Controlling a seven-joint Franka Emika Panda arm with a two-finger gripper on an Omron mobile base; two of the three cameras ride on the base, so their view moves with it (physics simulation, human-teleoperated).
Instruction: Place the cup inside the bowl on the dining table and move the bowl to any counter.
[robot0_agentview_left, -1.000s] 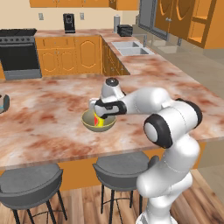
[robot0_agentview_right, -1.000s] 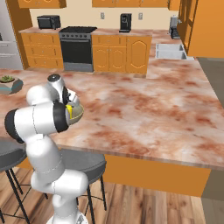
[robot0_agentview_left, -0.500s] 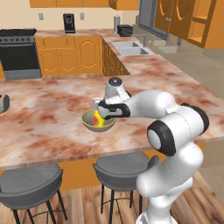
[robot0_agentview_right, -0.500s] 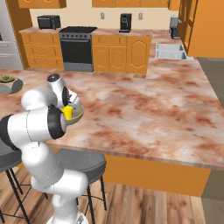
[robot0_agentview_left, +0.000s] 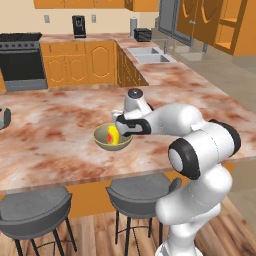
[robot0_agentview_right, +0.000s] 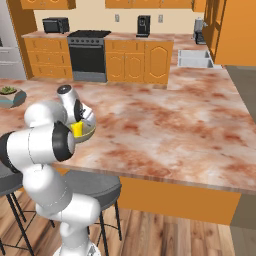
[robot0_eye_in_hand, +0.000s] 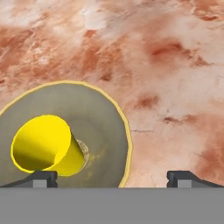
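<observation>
On the dining table bench (robot0_agentview_left: 60, 135), near edge, the yellow cup (robot0_eye_in_hand: 46, 146) lies tilted inside the bowl (robot0_eye_in_hand: 103, 127). End effector (robot0_eye_in_hand: 111, 177) spread wide, holding nothing, just above the bowl's rim. Left: carry bowl to a counter (robot0_agentview_left: 165, 70).

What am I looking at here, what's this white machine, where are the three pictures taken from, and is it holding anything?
It is a white robot arm in a computer-drawn kitchen. Two pictures come from cameras riding behind the arm, one to its left and one to its right. The third looks down from the hand itself. On the big marble dining table sits an olive bowl, and the yellow cup lies tilted inside it. The claw hangs just above with its jaws wide open, one dark fingertip over the bowl and the other over bare table, holding nothing. A small potted plant stands further along the table.
</observation>
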